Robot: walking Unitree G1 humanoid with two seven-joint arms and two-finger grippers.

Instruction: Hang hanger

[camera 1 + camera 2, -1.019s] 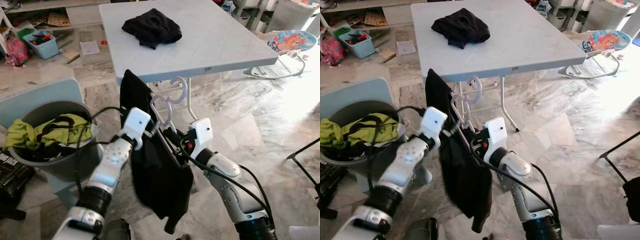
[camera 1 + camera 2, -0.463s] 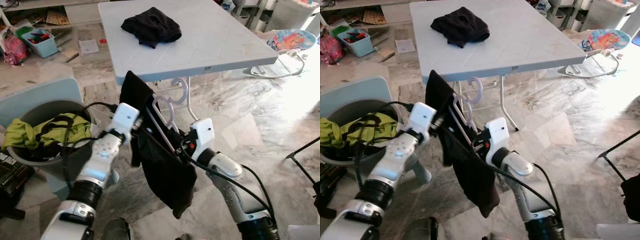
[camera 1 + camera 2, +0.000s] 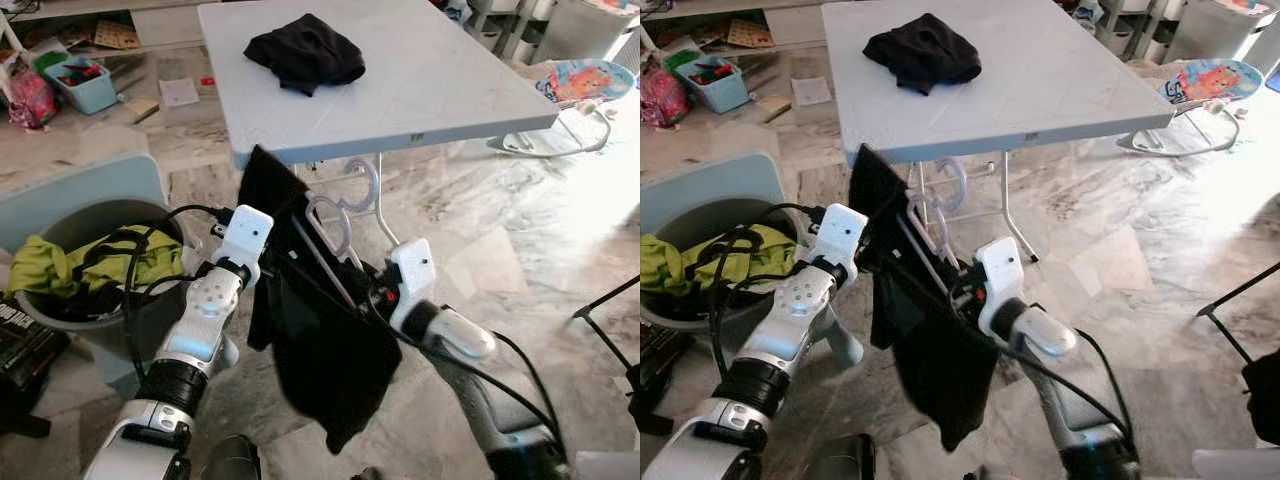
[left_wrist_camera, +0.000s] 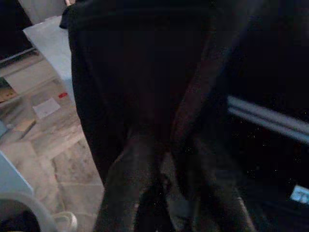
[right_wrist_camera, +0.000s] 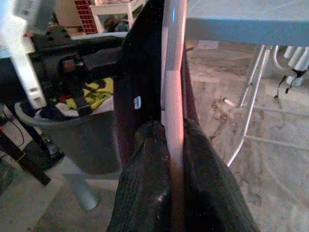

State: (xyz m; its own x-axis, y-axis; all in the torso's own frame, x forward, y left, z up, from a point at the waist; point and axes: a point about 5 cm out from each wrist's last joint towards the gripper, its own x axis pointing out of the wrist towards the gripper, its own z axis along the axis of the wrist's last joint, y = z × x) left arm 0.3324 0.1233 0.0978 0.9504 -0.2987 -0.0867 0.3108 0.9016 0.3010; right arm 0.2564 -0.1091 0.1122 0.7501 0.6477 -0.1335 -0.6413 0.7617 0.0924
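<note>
Holding the white hanger (image 5: pixel 173 121) tight, my right gripper (image 5: pixel 170 145) is pinching its thin bar between two black fingers (image 5: pixel 145 193). The hanger is in the air in front of me, on the near side of the white table (image 3: pixel 420 90), lower than the table top, with its hook (image 3: pixel 352 195) pointing up toward the table edge. A black shirt (image 3: pixel 335 355) is draped on the hanger. My left gripper (image 4: pixel 161 159) is pressing into the black cloth and I think it is grabbing a fold, but it is too dark to be sure.

Since a second ago, my left arm (image 3: pixel 215 300) is reaching out wider, away from the table leg (image 3: pixel 385 215), and the shirt is spreading out more. I think the shirt is nearly on, but nothing is hung up yet. Another black cloth (image 3: pixel 305 52) is lying on the table top. A grey bin (image 3: pixel 120 330) of clothes is sitting on a light blue chair to the left of the table.
</note>
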